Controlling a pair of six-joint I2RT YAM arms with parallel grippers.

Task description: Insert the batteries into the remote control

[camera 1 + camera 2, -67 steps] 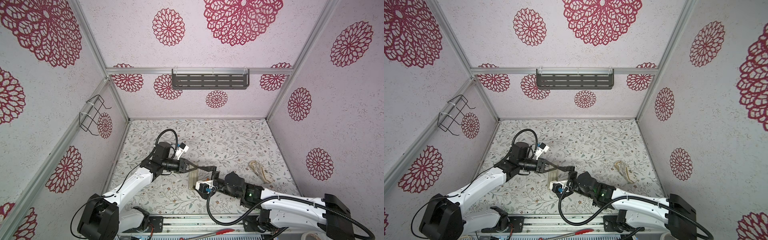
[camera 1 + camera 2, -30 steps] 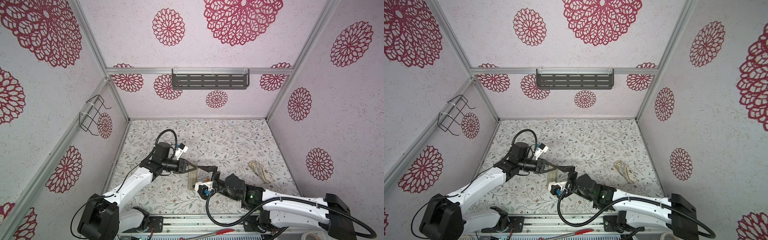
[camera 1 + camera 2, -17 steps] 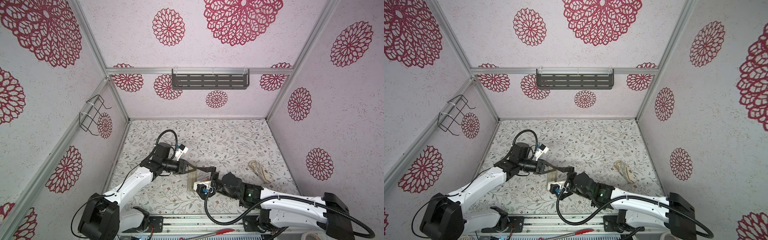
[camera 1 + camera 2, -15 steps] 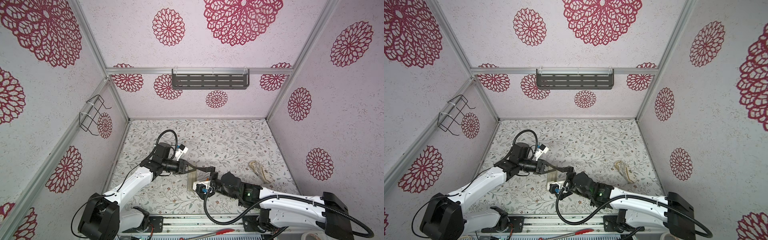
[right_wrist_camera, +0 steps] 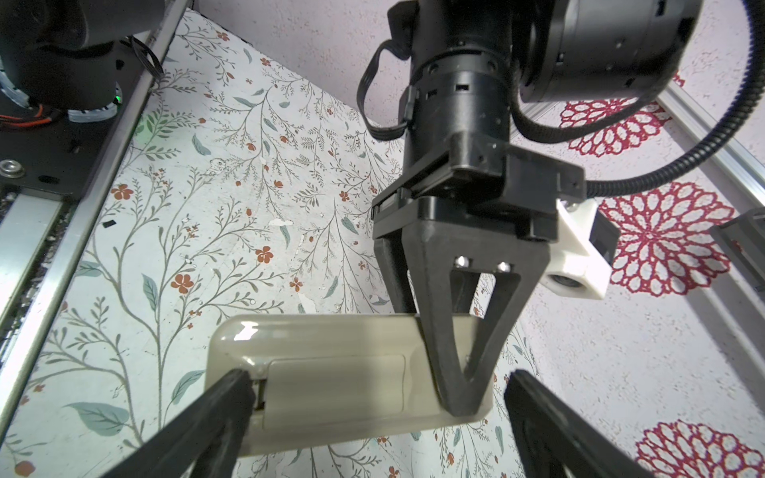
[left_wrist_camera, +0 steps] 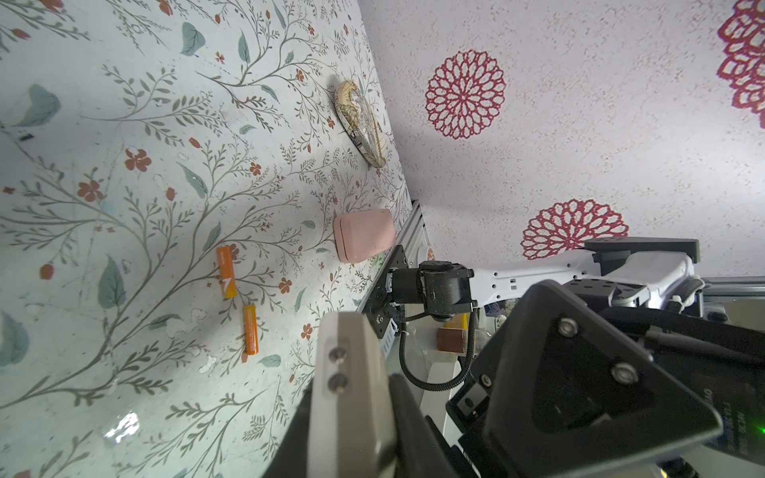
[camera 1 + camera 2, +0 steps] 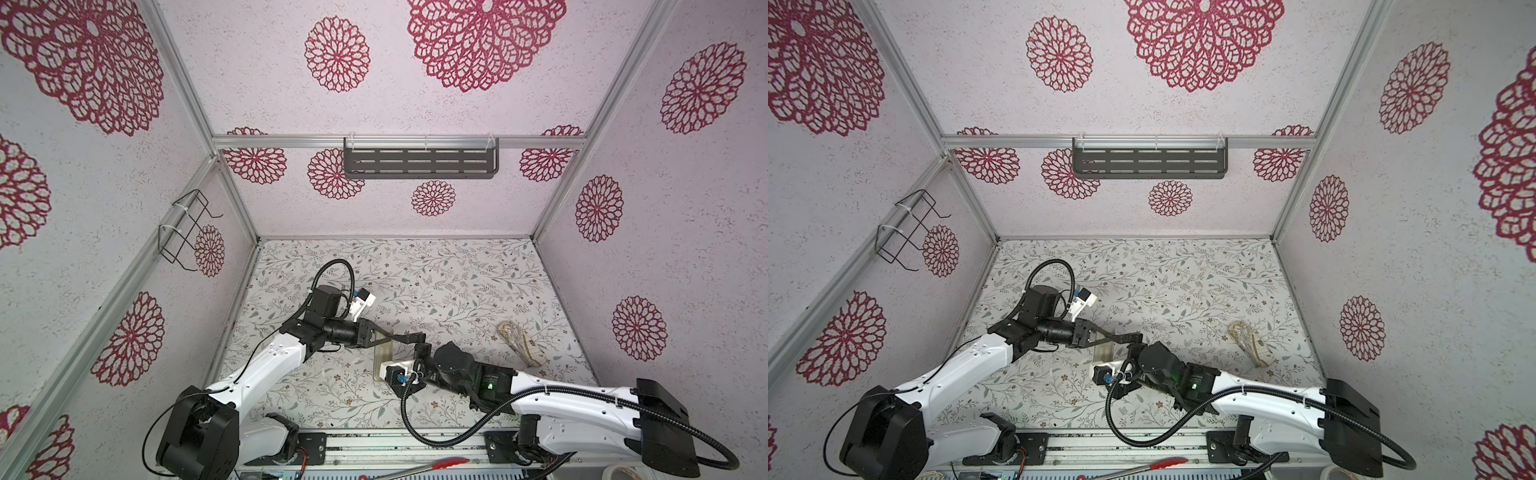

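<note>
- Two batteries (image 6: 227, 273) (image 6: 250, 329) are seen lying close together on table (image 6: 82, 124)
- One remote (image 5: 314, 343) is clamped by left gripper (image 5: 459, 393), back shown; buttons hidden
- Right gripper (image 5: 376, 376) is spread wide at remote's back; fingers (image 5: 198, 430) partly cut off

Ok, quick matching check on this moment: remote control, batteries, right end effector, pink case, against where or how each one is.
1 remote control
2 batteries
3 right end effector
4 pink case

A orange, lying loose on the table
B open, straddling the remote control
C clamped in the left end effector, cover on
D resting beside the metal rail

Pairs: 1-C, 2-A, 3-B, 4-D
</note>
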